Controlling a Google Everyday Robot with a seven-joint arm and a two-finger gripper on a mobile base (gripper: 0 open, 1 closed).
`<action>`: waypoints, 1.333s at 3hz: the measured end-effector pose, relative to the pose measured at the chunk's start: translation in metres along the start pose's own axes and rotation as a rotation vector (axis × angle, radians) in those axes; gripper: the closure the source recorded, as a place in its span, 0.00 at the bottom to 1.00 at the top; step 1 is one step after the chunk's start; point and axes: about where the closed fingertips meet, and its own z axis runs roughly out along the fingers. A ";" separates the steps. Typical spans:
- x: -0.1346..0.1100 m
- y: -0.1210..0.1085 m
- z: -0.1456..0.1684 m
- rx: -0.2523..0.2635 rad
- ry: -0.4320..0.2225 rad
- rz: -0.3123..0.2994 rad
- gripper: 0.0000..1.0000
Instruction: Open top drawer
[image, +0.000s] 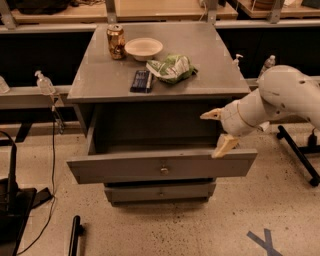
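The top drawer (120, 169) stands pulled well out of the grey cabinet (100, 75), tray exposed and brass knob (164, 170) facing front. The gripper (219, 131) sits at the drawer's right end, just above the front panel, spread wide and holding nothing. Whether its lower fingertip (224, 147) touches the panel's top edge cannot be confirmed. The task is judged nearly complete: for any further travel, draw straight outward along the slides, do not load that corner sideways, and lift clear without snagging the lip.

I'm logging grey top drawer (150, 167), brass knob (164, 170); cream-tan gripper (218, 131) hovering above its right end; green-and-white bag (172, 68), cream bowl (143, 48), beige speckled floor (200, 230) showing below.
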 end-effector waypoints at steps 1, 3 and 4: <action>-0.007 -0.020 -0.002 0.006 -0.018 -0.037 0.52; -0.013 -0.030 0.031 -0.072 -0.034 -0.057 0.97; -0.016 -0.014 0.072 -0.160 -0.045 -0.033 1.00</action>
